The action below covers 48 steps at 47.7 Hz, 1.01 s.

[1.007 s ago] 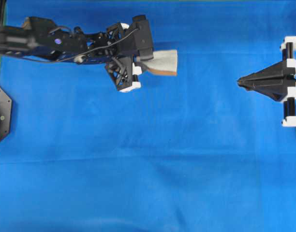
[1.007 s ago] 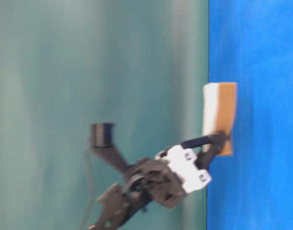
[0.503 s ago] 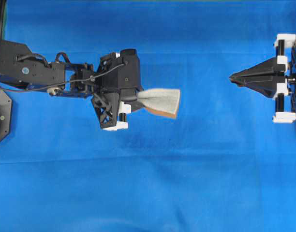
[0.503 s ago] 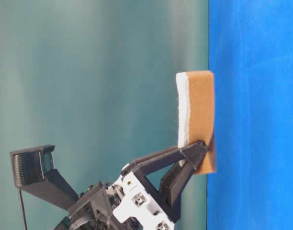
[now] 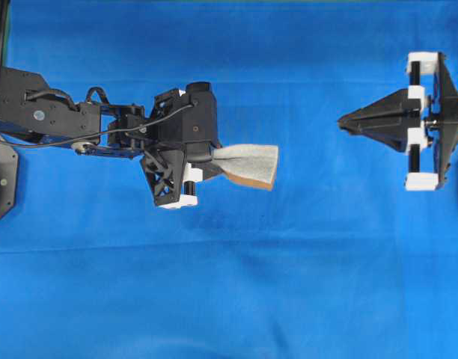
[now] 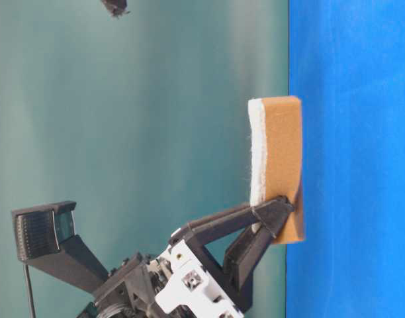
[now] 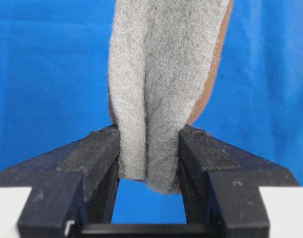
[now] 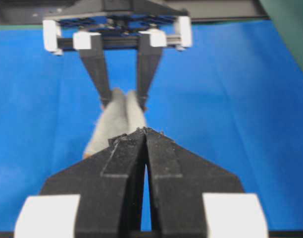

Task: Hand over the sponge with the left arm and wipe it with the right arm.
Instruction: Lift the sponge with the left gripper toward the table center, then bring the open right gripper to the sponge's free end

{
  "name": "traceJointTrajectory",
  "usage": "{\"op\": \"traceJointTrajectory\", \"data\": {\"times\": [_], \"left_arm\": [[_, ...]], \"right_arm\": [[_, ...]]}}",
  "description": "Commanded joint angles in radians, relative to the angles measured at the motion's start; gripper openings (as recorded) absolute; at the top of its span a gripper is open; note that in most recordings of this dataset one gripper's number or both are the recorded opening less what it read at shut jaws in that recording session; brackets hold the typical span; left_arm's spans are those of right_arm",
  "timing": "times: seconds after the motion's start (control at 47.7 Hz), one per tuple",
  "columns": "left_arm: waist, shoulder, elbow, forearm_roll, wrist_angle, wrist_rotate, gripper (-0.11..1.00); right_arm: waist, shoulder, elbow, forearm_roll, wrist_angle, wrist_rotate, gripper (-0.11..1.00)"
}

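Overhead: left gripper (image 5: 214,158) pinches the sponge (image 5: 249,164) aloft over the blue cloth (image 5: 229,284), right gripper (image 5: 341,120), fingers together and empty, now nearer than before; left wrist: sponge squeezed between fingers (image 7: 97,153); handover approaching, I judge.

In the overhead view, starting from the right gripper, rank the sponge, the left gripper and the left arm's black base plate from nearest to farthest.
Measured from the right gripper, shut at the right side of the view:
1. The sponge, near the middle, its free end toward that gripper.
2. The left gripper, just left of the sponge, clamping its other end.
3. The base plate, at the far left edge.
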Motion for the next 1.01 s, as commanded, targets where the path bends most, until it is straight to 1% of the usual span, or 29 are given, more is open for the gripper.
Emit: {"op": "traceJointTrajectory", "data": {"times": [0.0, 0.147, 0.189, 0.252, 0.273, 0.357, 0.399, 0.441, 0.545, 0.65, 0.986], "left_arm": [[-0.002, -0.025, -0.009, 0.000, -0.003, 0.002, 0.29], [-0.002, -0.025, -0.011, 0.000, -0.005, 0.002, 0.29], [0.000, -0.025, -0.011, 0.000, -0.005, 0.002, 0.29], [-0.002, -0.025, -0.011, 0.000, -0.005, 0.002, 0.29], [0.000, -0.025, -0.011, 0.000, -0.005, 0.002, 0.29], [0.000, -0.023, -0.011, 0.000, -0.006, 0.002, 0.29], [0.000, -0.025, -0.011, 0.000, -0.006, 0.002, 0.29], [0.000, -0.023, -0.012, 0.000, -0.008, 0.002, 0.29], [0.002, -0.023, -0.012, 0.000, -0.008, 0.002, 0.29], [0.003, -0.023, -0.014, 0.000, -0.009, 0.003, 0.29], [0.006, -0.025, -0.009, 0.002, -0.011, 0.003, 0.29]], "right_arm": [[0.018, 0.029, -0.046, 0.003, -0.003, 0.002, 0.00], [0.031, 0.083, -0.083, 0.006, 0.017, 0.009, 0.01], [0.035, 0.095, -0.094, 0.009, 0.021, 0.017, 0.11], [0.043, 0.117, -0.109, 0.014, 0.031, 0.034, 0.29], [0.046, 0.123, -0.115, 0.014, 0.032, 0.038, 0.37], [0.057, 0.156, -0.141, 0.014, 0.055, 0.066, 0.60], [0.057, 0.170, -0.153, 0.015, 0.069, 0.080, 0.68], [0.058, 0.184, -0.167, 0.017, 0.084, 0.098, 0.73], [0.057, 0.222, -0.196, 0.017, 0.115, 0.144, 0.74], [0.058, 0.268, -0.224, 0.017, 0.127, 0.166, 0.74], [0.057, 0.448, -0.360, 0.014, 0.221, 0.167, 0.74]]}}
